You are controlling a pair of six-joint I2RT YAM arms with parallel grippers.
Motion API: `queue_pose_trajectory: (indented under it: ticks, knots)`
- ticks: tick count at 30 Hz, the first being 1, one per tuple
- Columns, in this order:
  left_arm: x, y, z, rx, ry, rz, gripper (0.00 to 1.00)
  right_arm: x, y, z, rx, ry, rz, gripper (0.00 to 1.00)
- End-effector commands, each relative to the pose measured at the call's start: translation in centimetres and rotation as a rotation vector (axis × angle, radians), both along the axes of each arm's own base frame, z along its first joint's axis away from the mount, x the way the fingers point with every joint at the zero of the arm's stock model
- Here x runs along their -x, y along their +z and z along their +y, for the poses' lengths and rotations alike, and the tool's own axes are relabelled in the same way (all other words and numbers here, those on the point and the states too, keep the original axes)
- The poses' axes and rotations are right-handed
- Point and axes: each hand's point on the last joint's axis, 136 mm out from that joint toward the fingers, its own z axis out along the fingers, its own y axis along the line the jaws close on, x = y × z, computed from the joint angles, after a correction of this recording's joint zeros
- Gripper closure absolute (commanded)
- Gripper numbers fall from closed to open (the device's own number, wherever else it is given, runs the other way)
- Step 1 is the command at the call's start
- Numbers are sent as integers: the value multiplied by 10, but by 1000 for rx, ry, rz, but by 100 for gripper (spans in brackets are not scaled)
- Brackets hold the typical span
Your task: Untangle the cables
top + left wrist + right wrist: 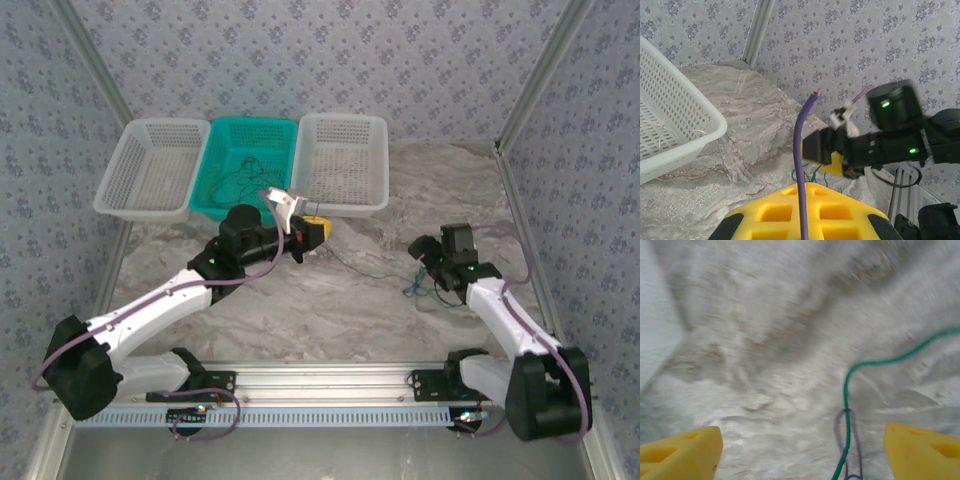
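A small tangle of green and teal cables (418, 288) lies on the marbled table at the right. My right gripper (428, 270) hovers right over it. In the right wrist view the right gripper (802, 455) is open, and a green cable (846, 400) and a looped purple cable (856, 450) lie on the table between its yellow fingers (682, 452), untouched. My left gripper (312, 232) is at the table's middle, shut on a thin purple cable (801, 150) that sticks up past the left gripper's tips (807, 187). A thin dark strand (365, 268) trails from there toward the tangle.
Three baskets stand in a row at the back: a white one (150, 170), a teal one (285, 130) with several thin wires in it, and another white one (340, 165). The second white basket (670, 115) is close beside the left gripper. Patterned walls enclose the table.
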Motion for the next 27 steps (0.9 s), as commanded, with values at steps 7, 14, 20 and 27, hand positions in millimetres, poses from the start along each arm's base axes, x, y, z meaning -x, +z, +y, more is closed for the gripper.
queue_pose_trajectory:
  ticks: [7,14,20,27]
  knots:
    - [-4,22,1,9,38,-69,100,11,42,48,163,332,-283,15]
    - [-8,27,1,-10,52,-76,100,41,55,86,354,508,-673,14]
    - [-10,28,2,-14,62,-88,100,57,57,96,476,652,-779,6]
    - [-8,60,2,73,57,-96,100,44,40,93,644,687,-728,7]
